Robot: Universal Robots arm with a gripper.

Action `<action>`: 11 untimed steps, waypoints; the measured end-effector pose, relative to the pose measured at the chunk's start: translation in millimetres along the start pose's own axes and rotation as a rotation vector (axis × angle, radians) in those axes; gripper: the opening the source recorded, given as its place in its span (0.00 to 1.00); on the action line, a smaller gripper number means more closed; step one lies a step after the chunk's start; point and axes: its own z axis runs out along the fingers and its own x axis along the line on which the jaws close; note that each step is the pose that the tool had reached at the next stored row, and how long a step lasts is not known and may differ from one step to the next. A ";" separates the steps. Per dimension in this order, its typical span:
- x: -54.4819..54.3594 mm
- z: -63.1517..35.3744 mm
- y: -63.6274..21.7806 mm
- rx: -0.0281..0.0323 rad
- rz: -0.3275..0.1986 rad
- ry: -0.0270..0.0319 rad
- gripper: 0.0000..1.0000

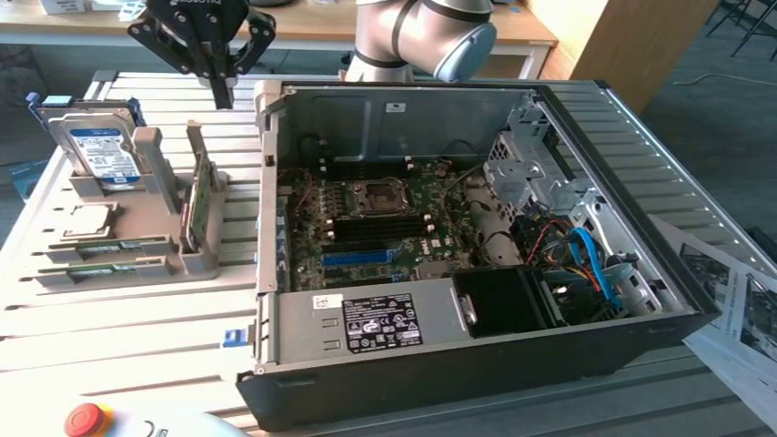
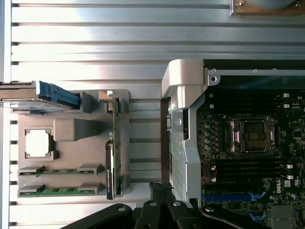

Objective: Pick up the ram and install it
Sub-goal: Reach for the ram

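Wrist view looks down on the ram's (image 2: 116,143) thin green edge in the grey holder (image 2: 76,129), exterior view shows its side, with the gripper (image 1: 222,91), fingers pinched together and empty, raised nearby toward the computer case (image 1: 486,364).

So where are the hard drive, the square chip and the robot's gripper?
hard drive (image 1: 102,152): exterior view, on its blue-white label.
square chip (image 1: 87,220): exterior view, middle of its metal top.
gripper (image 1: 222,98): exterior view, at its closed fingertips.
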 end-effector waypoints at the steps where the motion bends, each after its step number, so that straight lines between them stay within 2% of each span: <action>1: 1.4 0.0 0.2 0.0000 0.000 0.0000 0.10; 11: 14.0 0.0 2.7 0.0000 0.000 0.0001 0.10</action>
